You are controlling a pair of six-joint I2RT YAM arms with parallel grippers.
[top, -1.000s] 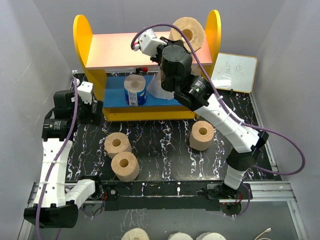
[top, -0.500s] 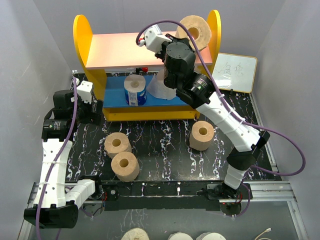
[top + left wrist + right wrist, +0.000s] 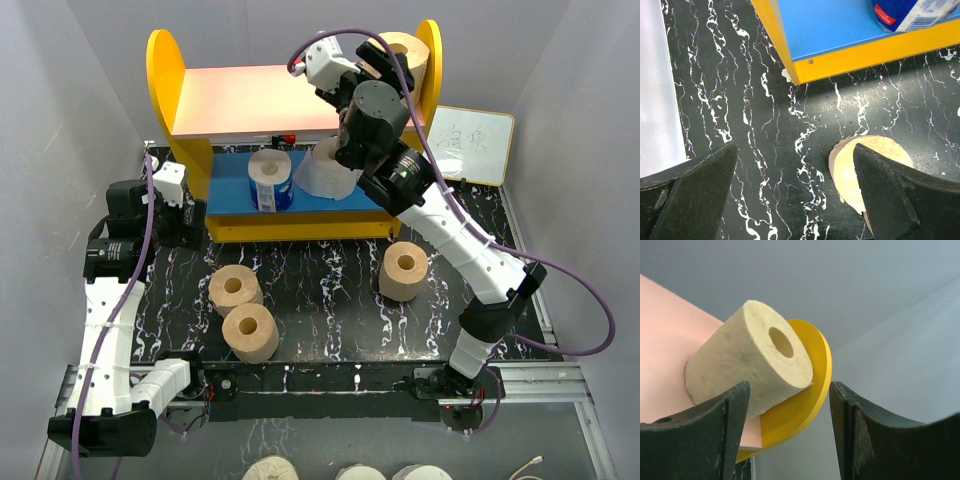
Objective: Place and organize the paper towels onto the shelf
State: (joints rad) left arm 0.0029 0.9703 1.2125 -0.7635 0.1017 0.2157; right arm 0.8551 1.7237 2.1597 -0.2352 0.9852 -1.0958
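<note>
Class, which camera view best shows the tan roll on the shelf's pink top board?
Right wrist view: the tan roll appears large, core clear. Top external shows it partly behind the right arm. Left wrist misses it.

Tan roll point(image 3: 740, 360) let go
The right end effector point(image 3: 788, 390) has moved the tan roll rightward along the top board point(image 3: 665, 340) and opened.

Overhead and wrist views sharing shelf point(image 3: 240, 100)
</note>
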